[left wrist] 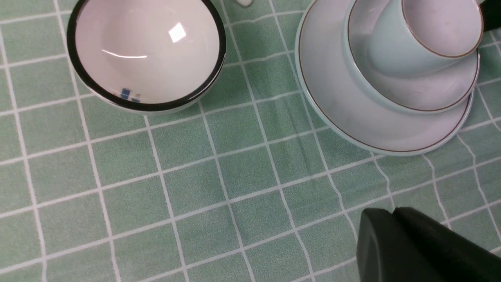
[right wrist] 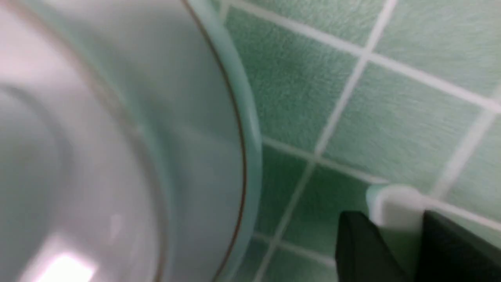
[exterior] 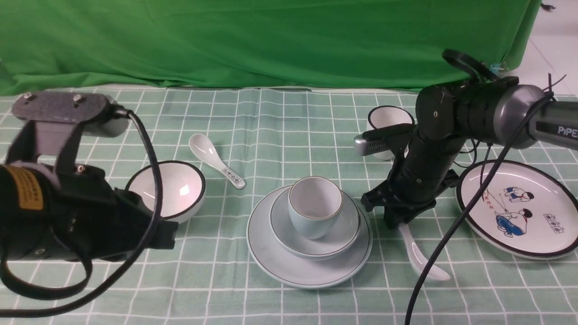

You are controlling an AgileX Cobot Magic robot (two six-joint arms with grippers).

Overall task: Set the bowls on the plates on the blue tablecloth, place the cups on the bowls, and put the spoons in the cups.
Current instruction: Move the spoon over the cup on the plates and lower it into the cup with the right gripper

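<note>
Count, front view: two plates, two bowls, two cups, two spoons, all on the checked tablecloth [exterior: 289, 117].

At centre, the pale blue plate [exterior: 266, 255] carries the pale blue bowl [exterior: 350, 222], and the pale blue cup [exterior: 314, 212] stands upright in it. The white bowl [exterior: 174, 187] sits on the cloth to the left. The white cup [exterior: 389, 118] is at the far right, partly behind the right arm. The pictured plate [exterior: 551, 189] lies at the right.

The marked spoon [exterior: 216, 160] lies flat, scoop to the far left and handle to the near right. The plain spoon [exterior: 422, 257] is just right of the blue plate. Its long axis runs near to far, scoop end nearest me on the cloth, handle rising into the right gripper [exterior: 403, 222].

The right wrist view, which is blurred, shows that grip: I note black fingers [right wrist: 360, 243] on both sides of the handle end, jaws closed on it.

The left wrist view shows the left gripper [left wrist: 392, 213], its jaws pressed together and holding nothing, over bare cloth. It also shows small blue marks inside the white bowl.
</note>
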